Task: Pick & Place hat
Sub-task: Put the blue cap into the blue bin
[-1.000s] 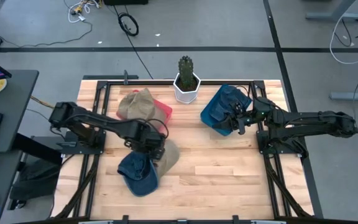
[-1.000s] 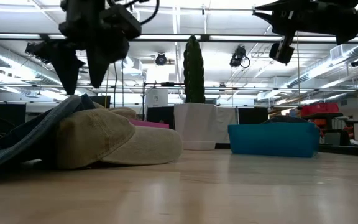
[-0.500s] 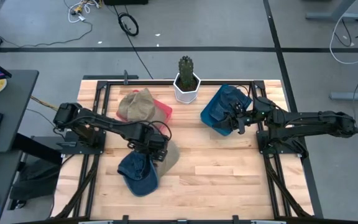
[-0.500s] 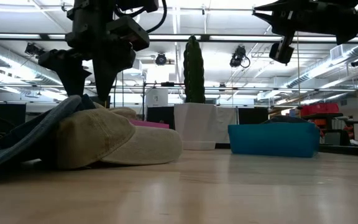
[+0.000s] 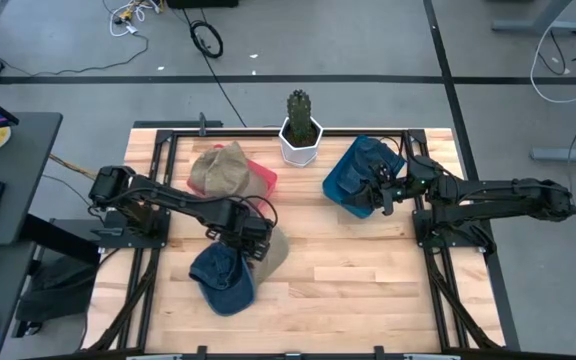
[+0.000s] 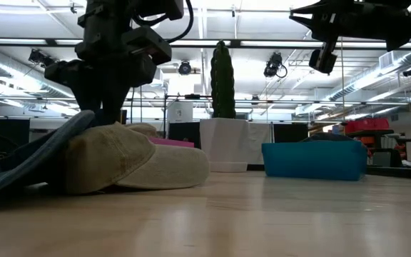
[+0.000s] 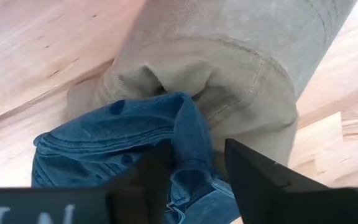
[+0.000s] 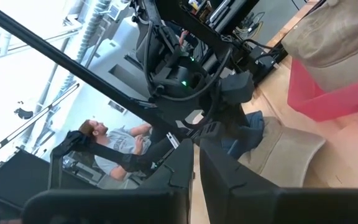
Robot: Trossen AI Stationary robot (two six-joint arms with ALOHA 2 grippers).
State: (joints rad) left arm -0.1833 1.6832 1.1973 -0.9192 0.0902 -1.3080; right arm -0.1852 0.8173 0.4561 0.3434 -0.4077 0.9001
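The left tool (image 7: pixel 191 168) is pinching a fold of the blue hat (image 7: pixel 123 143), lying on the table (image 5: pixel 368 280) overlapping the tan hat (image 7: pixel 241 68), apparently to lift it, while the right tool (image 5: pixel 376 193), clenched empty, is waiting over the blue bin (image 5: pixel 353 175).

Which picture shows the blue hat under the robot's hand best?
The left wrist view: the blue hat is large in it, bunched between the left gripper's fingers beside the tan hat. The high view shows it small, partly under the arm. The low view shows only its brim edge.
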